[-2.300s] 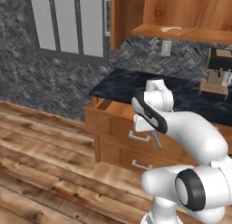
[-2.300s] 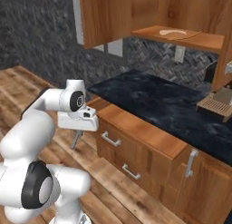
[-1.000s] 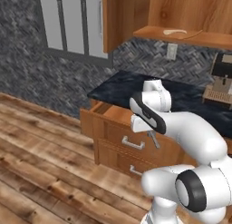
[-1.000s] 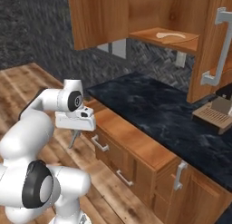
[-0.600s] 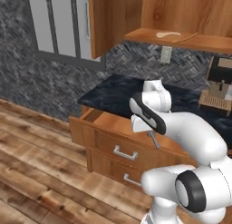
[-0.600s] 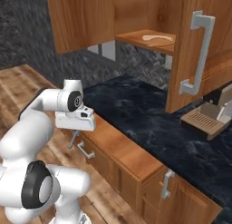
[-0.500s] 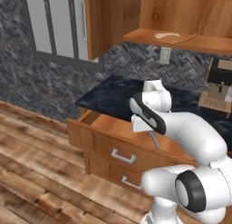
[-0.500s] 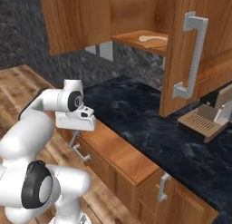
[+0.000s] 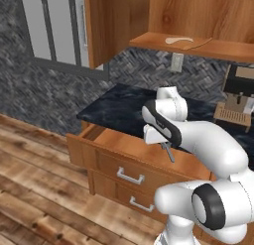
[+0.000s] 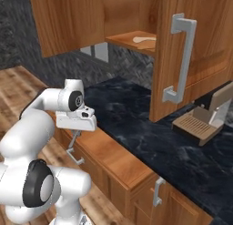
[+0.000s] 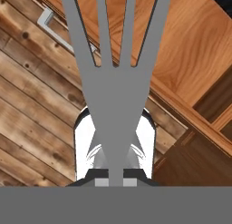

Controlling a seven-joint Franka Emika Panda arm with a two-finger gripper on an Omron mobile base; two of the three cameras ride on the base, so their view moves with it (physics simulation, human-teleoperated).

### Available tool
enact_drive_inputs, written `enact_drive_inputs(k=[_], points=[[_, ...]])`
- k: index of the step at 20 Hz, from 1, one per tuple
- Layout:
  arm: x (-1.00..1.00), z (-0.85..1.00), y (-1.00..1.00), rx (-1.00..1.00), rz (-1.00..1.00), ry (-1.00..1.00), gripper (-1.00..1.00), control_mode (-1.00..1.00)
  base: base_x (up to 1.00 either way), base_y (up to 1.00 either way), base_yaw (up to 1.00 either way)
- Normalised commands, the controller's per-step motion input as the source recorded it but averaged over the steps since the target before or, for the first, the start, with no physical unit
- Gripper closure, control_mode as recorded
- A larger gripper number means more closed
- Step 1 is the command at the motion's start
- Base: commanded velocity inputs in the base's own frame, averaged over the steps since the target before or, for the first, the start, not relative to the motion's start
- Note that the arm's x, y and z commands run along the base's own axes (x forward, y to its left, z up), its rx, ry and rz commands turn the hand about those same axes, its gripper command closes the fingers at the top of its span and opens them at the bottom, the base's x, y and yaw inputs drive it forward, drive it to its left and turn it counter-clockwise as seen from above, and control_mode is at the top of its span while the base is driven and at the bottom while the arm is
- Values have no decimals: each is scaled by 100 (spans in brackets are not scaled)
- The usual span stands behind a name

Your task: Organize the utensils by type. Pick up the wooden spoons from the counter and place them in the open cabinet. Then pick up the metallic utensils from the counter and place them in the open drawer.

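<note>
Two wooden spoons (image 9: 179, 40) already lie on the shelf of the open cabinet (image 10: 136, 39), well above the drawer, so you are on the metal half of the job. Your gripper (image 9: 164, 146) is clamped narrow on a grey metal fork (image 11: 113, 78), tines pointing away from the hand, and it hangs just past the front edge of the open drawer (image 9: 119, 145), tipped downward, presumably for a release into it. Behind the drawer runs the black marble-look counter (image 10: 150, 133); I see no further cutlery on its visible part. A coffee machine (image 10: 205, 117) stands on it, well to the drawer's right. Plank flooring (image 9: 34, 189) lies below the drawer.
</note>
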Motion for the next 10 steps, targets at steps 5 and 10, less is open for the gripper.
enact_drive_inputs(k=[5,10], points=[[0,0,0,0,0,0,100,100,-4,0,-6],[0,0,0,0,0,0,100,100,0,-2,-8]])
